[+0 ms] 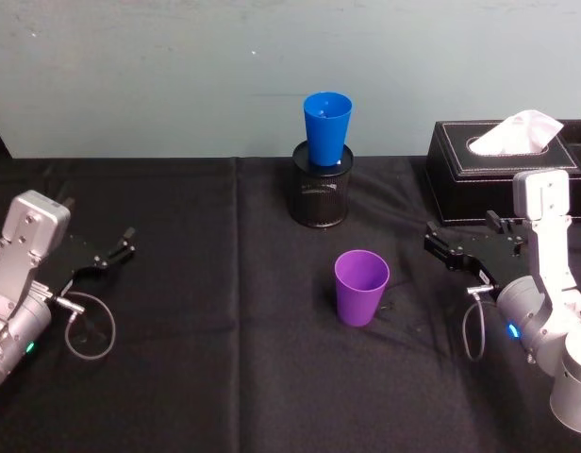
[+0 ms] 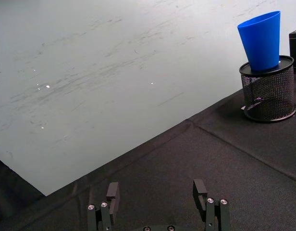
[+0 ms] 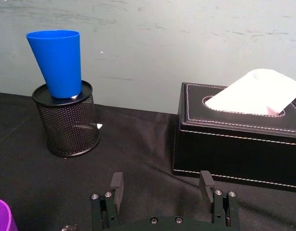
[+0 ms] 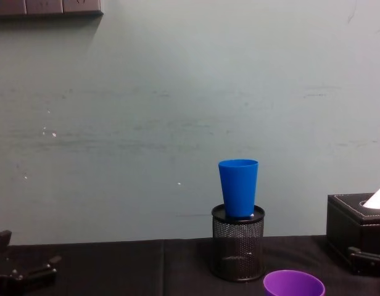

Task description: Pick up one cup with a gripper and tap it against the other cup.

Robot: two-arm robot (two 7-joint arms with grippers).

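The purple cup [image 1: 360, 287] stands upright and alone on the black-clothed tabletop [image 1: 224, 377], near the middle, open end up, with nothing of mine touching it. Behind it, towards the wall, the blue cup [image 1: 327, 128] sits upright with its narrow base down on the closed top of an upside-down black wire-mesh pen holder [image 1: 321, 194]; in my right wrist view it leans a little to one side on the holder. My right gripper [image 1: 434, 240] hovers to the right of the purple cup, well apart from it, its fingers [image 3: 116, 186] spread apart with nothing between them, pointing towards the wall. Just behind that arm, a black tissue box [image 1: 503, 170] with a white tissue [image 1: 512, 134] sticking out of its top rests at the back right. My left gripper [image 1: 123, 243] waits far over at the left side of the tabletop, its fingers [image 2: 112, 195] also apart and empty, with a loop of grey cable [image 1: 88, 326] lying beside the arm.
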